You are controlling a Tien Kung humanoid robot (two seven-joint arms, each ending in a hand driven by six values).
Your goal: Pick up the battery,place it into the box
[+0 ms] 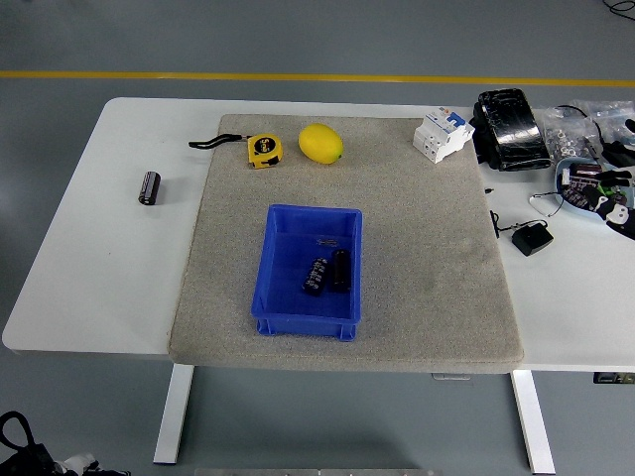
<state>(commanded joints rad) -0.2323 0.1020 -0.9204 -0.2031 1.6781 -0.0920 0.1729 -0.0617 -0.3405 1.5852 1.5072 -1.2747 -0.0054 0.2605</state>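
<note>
A blue box (310,312) stands on the grey mat (427,288) near the middle of the table. Two dark batteries lie side by side on its floor, one (317,275) tilted and one (340,268) beside it. A third battery (149,186) lies alone on the white table at the far left, off the mat. Only a small white-and-black part of my right hand (621,212) shows at the right edge, next to a tray of small parts (579,183). It is far from the box. My left hand is mostly out of the picture.
A yellow tape measure (264,150) and a lemon (321,143) sit at the mat's far edge. At the back right are a white circuit breaker (442,134), a black pack (511,117) and clear bags. A black adapter (533,239) with its cable lies right of the mat.
</note>
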